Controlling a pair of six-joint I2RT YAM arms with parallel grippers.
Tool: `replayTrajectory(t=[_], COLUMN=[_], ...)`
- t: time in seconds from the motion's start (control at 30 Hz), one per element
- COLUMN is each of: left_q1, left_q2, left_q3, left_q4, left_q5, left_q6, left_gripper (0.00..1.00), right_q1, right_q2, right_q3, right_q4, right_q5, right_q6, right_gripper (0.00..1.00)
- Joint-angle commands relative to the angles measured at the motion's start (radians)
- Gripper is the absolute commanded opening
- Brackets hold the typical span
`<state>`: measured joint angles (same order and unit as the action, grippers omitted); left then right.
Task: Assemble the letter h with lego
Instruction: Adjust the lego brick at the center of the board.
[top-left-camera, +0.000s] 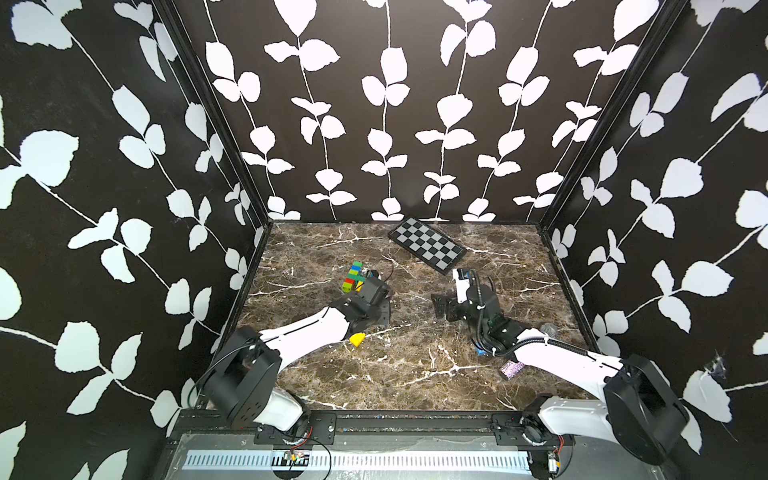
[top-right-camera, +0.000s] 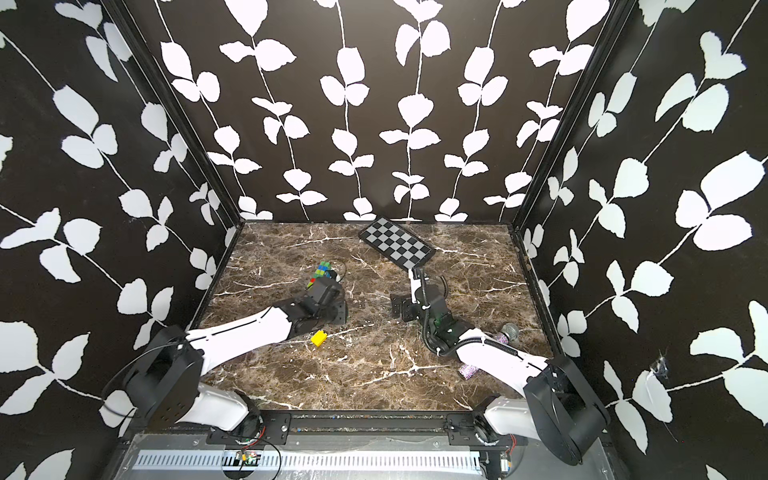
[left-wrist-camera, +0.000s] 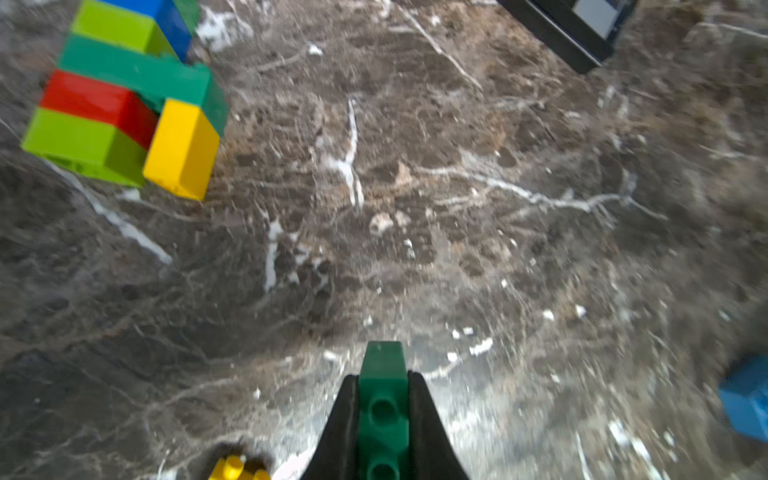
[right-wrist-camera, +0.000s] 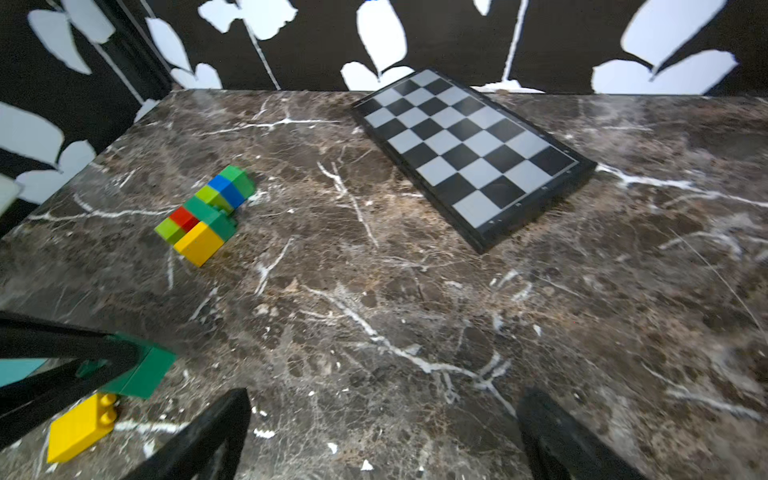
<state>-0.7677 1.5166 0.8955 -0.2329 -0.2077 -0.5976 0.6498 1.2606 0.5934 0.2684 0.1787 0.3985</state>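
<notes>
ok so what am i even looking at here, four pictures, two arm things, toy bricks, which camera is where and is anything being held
This is a robot with a left arm and a right arm, mounted at the near edge of a marble table. Each arm ends in a two-fingered gripper.

Two pictures come from a camera pair high above, looking down on the whole scene. The other two come from small cameras on the wrists, looking out past the fingers.

On the table lie some joined lego bricks, a loose yellow brick, a blue brick, a checkered board and a glittery purple object partly under the right arm.

The left gripper is shut on a dark green brick. The right gripper is open and holds nothing.
</notes>
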Motion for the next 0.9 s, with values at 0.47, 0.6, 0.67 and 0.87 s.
replayTrajectory(t=[0.47, 0.6, 0.67, 0.87], left_q1=[-0.13, -0.134, -0.134, -0.134], left_q2=[0.271, 0.274, 0.27, 0.26], left_q3=[0.235, 0.232, 0.227, 0.208], left_q4=[-0.201, -0.195, -0.195, -0.172], left_q5=[-0.287, -0.286, -0.287, -0.275], left_q6=[-0.163, -0.167, -0.174, -0.178], left_gripper=[0.11, 0.16, 0.2, 0.26], right_q1=[-0.004, -0.003, -0.003, -0.003], right_q2=[0.021, 0.029, 0.033, 0.039], right_q3=[0.03, 0.034, 0.037, 0.042], right_q4=[-0.079, -0.08, -0.083, -0.085], right_q5=[0.115, 0.104, 0.101, 0.09], right_q6=[0.105, 0.103, 0.102, 0.097], right_gripper=[1.0, 0.99, 1.0, 0.99])
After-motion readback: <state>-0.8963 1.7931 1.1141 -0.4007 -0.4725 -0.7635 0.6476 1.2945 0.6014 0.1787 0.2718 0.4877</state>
